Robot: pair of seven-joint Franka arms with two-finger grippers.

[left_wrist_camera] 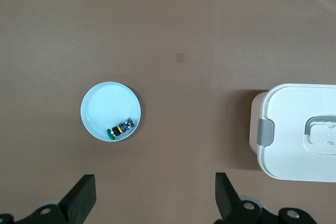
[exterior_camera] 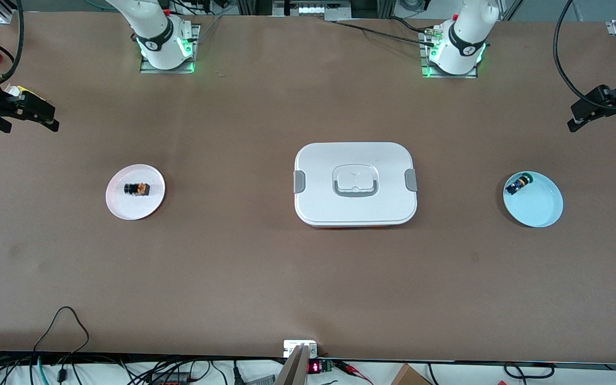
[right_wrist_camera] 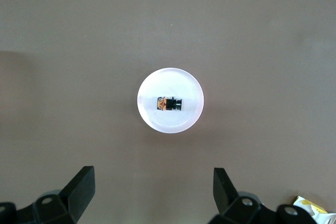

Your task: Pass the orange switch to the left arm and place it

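The orange switch [exterior_camera: 137, 188] lies on its side on a pink plate [exterior_camera: 121, 206] toward the right arm's end of the table; the right wrist view shows it too [right_wrist_camera: 169, 104]. The white box [exterior_camera: 356, 208] stands mid-table, lid shut, and its end shows in the left wrist view [left_wrist_camera: 294, 129]. My right gripper [right_wrist_camera: 152, 190] is open and empty, high over the table by the pink plate [right_wrist_camera: 178, 124]. My left gripper [left_wrist_camera: 155, 195] is open and empty, high over the table by a light-blue plate [left_wrist_camera: 102, 108]. The arms' bases [exterior_camera: 158, 43] [exterior_camera: 463, 43] and both grippers show in front.
The light-blue plate [exterior_camera: 540, 208] toward the left arm's end holds a black switch with blue and green parts [exterior_camera: 518, 184], also in the left wrist view [left_wrist_camera: 122, 128]. My black grippers hang over both table ends. Cables lie along the near edge.
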